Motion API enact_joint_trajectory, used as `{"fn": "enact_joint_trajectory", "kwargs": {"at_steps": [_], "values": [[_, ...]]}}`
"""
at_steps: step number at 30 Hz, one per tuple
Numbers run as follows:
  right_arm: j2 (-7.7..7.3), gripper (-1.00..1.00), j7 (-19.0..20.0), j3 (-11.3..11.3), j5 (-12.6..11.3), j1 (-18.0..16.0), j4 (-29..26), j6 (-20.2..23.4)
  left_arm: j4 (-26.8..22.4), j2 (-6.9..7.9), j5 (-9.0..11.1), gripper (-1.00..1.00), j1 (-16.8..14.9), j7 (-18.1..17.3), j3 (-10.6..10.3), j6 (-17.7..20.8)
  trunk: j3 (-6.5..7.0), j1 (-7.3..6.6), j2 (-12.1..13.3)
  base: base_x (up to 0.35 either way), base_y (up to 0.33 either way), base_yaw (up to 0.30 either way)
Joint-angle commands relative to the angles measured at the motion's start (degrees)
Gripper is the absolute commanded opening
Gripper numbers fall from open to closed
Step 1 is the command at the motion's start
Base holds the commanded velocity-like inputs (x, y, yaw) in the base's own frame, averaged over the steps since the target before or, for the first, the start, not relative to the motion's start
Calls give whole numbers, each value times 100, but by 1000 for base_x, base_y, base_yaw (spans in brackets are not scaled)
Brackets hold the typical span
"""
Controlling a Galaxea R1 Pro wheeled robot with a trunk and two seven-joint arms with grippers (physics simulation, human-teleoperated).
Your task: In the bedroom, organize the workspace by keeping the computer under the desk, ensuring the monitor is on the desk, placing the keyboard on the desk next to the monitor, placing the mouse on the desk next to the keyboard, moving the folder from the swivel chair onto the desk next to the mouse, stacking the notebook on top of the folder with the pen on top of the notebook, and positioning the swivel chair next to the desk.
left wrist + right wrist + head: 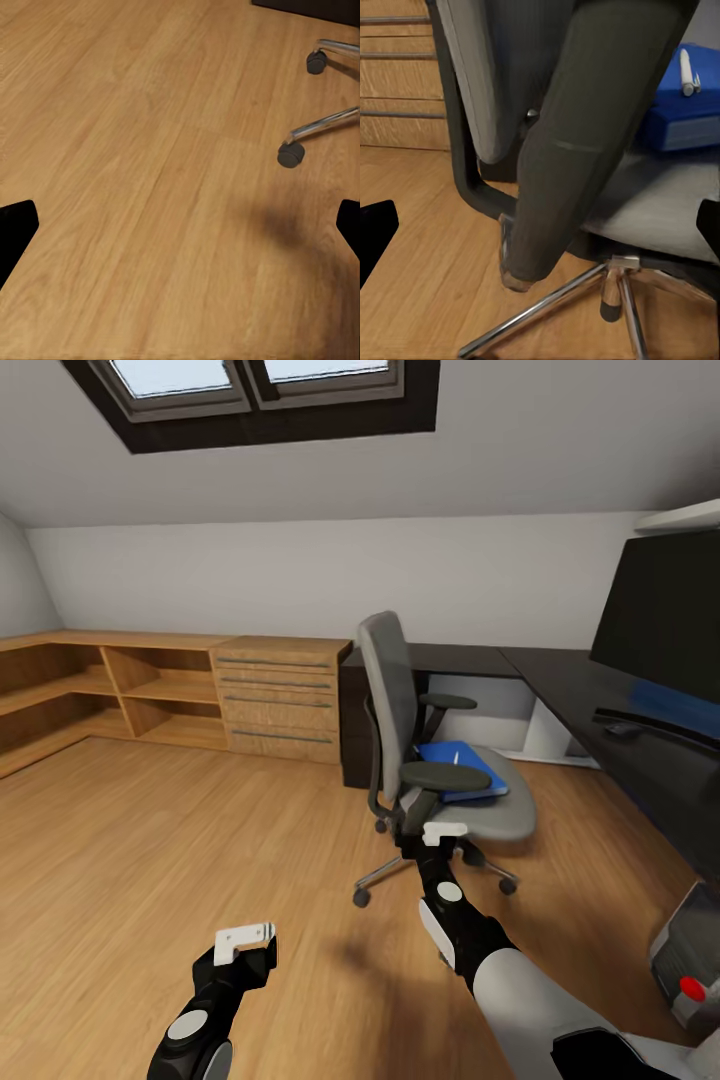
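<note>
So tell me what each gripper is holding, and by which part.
Nothing is held. The left gripper hangs open over bare floor. The right gripper is open just short of the swivel chair's near armrest, not closed on it.

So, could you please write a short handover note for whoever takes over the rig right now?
Left gripper: open, empty, over bare floor.
Right gripper: open, empty, at the swivel chair's near armrest.
Blue folder with the pen on top lies on the chair seat.
Monitor already stands on the desk.
Left: folder and pen to the desk, chair beside it; keyboard, mouse and notebook unconfirmed.
</note>
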Motion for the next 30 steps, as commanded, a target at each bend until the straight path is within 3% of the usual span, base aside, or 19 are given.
{"fn": "enact_joint_trajectory", "kwargs": {"at_steps": [1, 18, 26, 30], "values": [[0, 100, -42, 23, 2, -6, 7, -13, -6, 2, 60, 100, -4, 55, -10, 13, -5, -4, -3, -242, 201, -34], [0, 100, -32, 13, 1, -6, 10, -18, -6, 2, 60, 100, -4, 54, -10, 13, -5, -4, -3, -124, 72, -88], [0, 100, -26, -15, -10, -6, 2, -22, -6, 2, 60, 100, -4, 53, -10, 13, -5, -4, -3, -29, 16, -226], [0, 100, -21, -30, -171, -6, 5, -25, -6, 2, 60, 100, -4, 54, -10, 13, -5, -4, -3, -3, 2, -264]]}}
